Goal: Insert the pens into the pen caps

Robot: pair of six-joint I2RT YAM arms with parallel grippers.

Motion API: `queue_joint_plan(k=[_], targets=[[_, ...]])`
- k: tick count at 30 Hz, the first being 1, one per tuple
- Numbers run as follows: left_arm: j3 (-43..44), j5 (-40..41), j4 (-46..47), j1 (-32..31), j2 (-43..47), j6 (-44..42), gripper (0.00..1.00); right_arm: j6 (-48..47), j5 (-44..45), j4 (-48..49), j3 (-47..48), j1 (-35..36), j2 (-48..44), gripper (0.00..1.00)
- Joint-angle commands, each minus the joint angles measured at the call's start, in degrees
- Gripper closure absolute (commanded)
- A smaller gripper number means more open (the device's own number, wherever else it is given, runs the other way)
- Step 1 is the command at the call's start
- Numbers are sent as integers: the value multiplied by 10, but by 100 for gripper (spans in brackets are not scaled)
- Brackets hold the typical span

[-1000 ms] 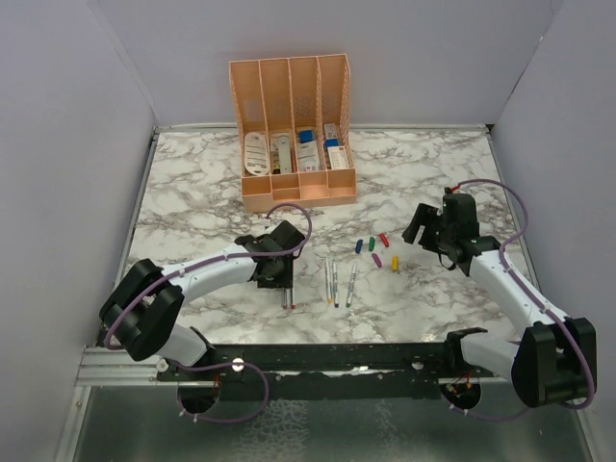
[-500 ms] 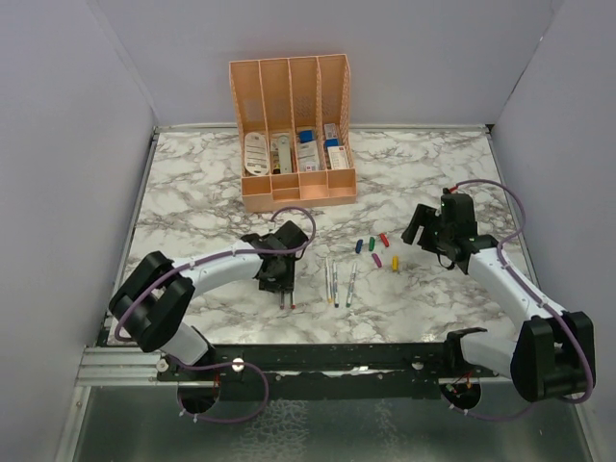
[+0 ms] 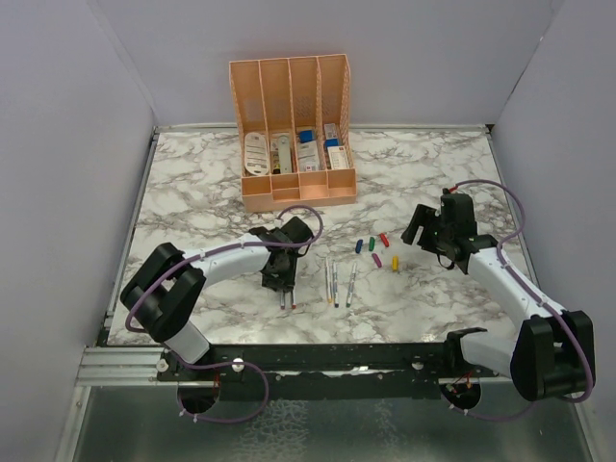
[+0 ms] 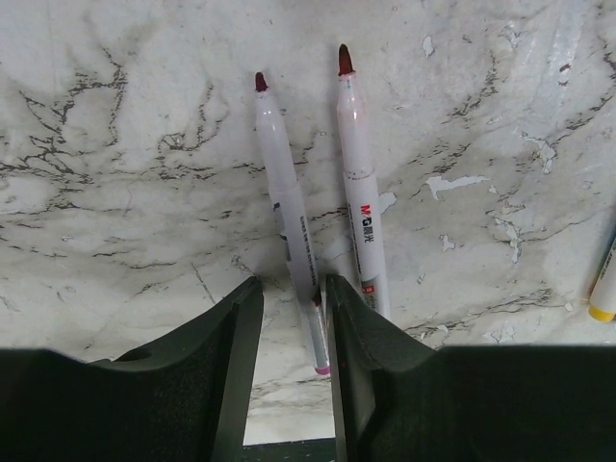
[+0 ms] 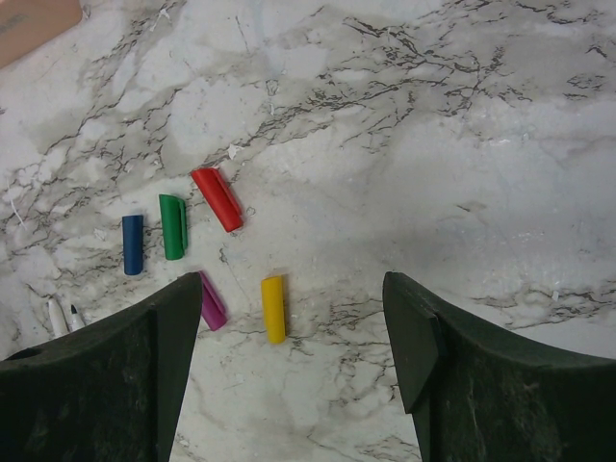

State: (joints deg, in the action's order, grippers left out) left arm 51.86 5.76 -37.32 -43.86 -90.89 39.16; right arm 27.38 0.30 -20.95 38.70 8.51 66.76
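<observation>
A: Marble-look table [image 3: 192,183], grey-veined. Anything crowding the left gripper [image 4: 292,280]?

B: Only pens. Low over two pens [image 3: 288,301] at the left end of the group, side by side on the marble, tips pointing away in the wrist view.

A: Pinching one?

B: Straddling, not pinching. Fingers [image 4: 236,327] narrowly parted round the dark-tipped pen [image 4: 287,212], with a sliver of marble showing on one side. Red-tipped pen [image 4: 354,183] just outside the other finger, close alongside.

A: And further right?

B: Three other pens [image 3: 336,281], roughly parallel, flat, near the first pair. Past those, the pen caps [image 3: 376,250] loose in a small cluster: blue cap [image 5: 132,244], green cap [image 5: 173,226] and red cap [image 5: 217,199] in a row, purple cap [image 5: 212,306] and yellow cap [image 5: 273,308] nearer the arms.

A: Right gripper [image 5: 292,277]?

B: Spread wide, gripping nothing, right of the caps in the top view. Peach organiser [image 3: 292,135] at the far side, well apart from all of it.
</observation>
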Motion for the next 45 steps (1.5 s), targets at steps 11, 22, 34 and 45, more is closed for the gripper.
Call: queue_joint_plan(k=[11, 22, 34, 45], targets=[[-30, -21, -19, 20, -8, -11, 72, 7, -12, 14, -1, 0, 12, 26], [-28, -31, -11, 23, -46, -25, 73, 8, -14, 14, 2, 0, 15, 26], [0, -48, -12, 24, -116, -58, 72, 10, -6, 8, 6, 0, 12, 26], [11, -39, -11, 24, -152, -60, 81, 10, -8, 11, 3, 0, 13, 26]])
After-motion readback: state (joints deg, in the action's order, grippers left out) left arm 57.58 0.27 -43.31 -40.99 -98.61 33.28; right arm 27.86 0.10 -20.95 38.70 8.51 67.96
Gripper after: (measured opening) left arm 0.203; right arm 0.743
